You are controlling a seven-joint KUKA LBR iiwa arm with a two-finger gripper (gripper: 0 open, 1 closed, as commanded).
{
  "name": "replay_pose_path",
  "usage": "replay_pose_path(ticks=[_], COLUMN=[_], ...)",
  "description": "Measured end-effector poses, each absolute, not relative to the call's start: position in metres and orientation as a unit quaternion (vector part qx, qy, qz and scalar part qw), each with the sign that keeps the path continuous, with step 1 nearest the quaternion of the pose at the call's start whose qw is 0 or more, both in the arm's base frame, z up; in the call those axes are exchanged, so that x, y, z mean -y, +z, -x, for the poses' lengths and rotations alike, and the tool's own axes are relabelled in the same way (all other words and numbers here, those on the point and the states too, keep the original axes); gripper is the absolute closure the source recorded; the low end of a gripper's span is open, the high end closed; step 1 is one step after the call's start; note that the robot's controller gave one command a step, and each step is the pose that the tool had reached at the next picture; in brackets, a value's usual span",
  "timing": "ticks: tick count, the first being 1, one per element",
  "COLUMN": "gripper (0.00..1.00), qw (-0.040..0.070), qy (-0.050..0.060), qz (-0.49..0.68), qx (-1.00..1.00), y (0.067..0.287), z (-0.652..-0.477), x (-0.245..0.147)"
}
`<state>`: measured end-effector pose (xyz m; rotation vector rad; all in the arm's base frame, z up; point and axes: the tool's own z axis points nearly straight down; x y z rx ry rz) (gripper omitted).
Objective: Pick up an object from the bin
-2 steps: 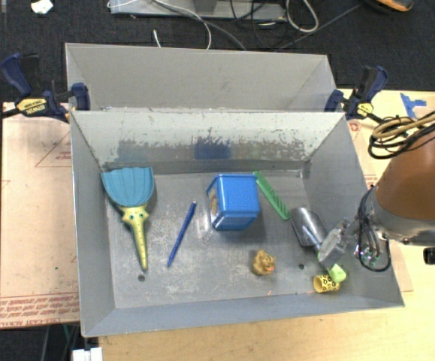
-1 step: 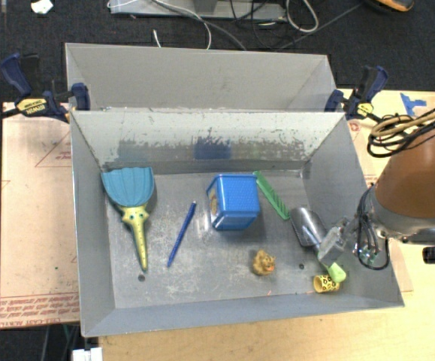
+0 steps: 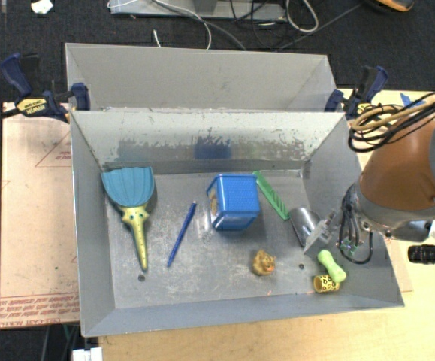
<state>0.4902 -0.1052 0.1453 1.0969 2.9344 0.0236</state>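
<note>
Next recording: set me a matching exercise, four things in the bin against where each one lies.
Things
1. blue box
2. blue fan-shaped brush with a yellow handle
3. green cylinder with a yellow end
4. small tan lump

Places
A. far left of the bin
B. front right corner
C. front, between the box and the front wall
D. middle, toward the back wall

Pairs: 1-D, 2-A, 3-B, 4-C

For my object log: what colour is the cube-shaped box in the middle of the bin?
The box is blue, shown plainly in the camera view.
</note>
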Motion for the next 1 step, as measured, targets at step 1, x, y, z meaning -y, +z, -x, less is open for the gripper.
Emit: replay_pose_path(ticks=[1], gripper=[1.00], qw=[0.007], qy=[0.005], qz=[-0.358], qx=[-0.934], y=[0.1539], z=[-0.5193], x=[0.1537])
